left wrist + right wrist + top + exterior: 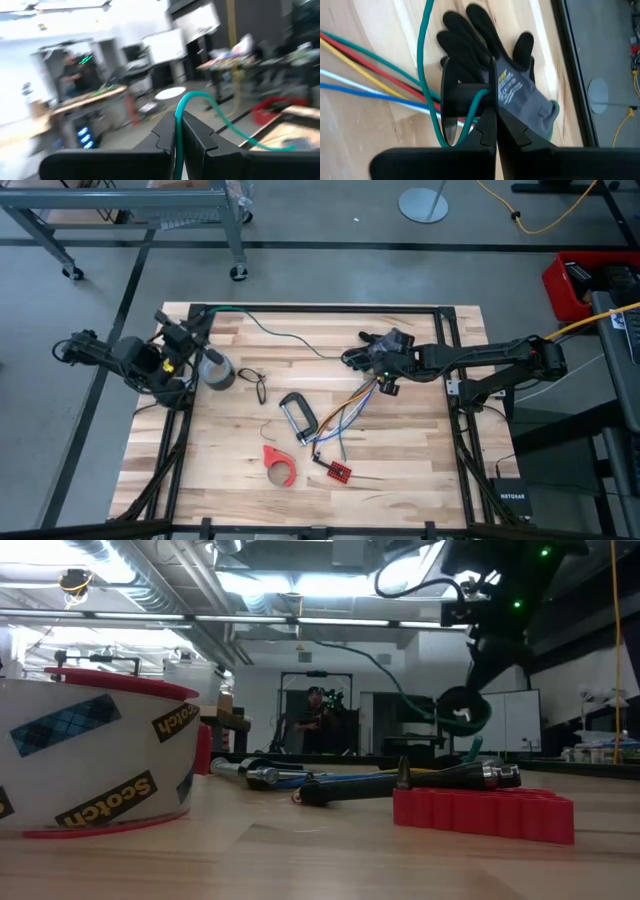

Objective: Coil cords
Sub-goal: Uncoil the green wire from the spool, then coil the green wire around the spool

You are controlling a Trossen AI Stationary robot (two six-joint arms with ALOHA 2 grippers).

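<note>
The thin green cord (285, 338) runs across the far part of the table between my two grippers. My left gripper (200, 325) is near the far left corner, shut on the cord's tail (176, 125). My right gripper (365, 360) is at the centre right, shut on the small black round coil (462, 95). In the low view the coil (460, 710) hangs above the table under my right gripper (480, 670). A black and grey glove (512, 75) lies on the table just beyond the coil. My left gripper pinches the green cord (176, 131) between its two shut fingers, and the cord lies along them. It leaves past the fingertips, arcs up and drops slack toward the table (270, 147). My right gripper pinches the black coil at its rim (487, 100) between its two shut fingers, where a green strand (479, 100) goes in. The fingers slant down from the table's right. The coil is lifted clear of the table.
A grey tape roll (215, 370) stands beside my left arm. A C-clamp (297, 415), a red tape dispenser (280, 463) and a multicoloured wire bundle (345, 410) with a red board (337, 471) lie mid-table. A person (315, 720) stands far behind.
</note>
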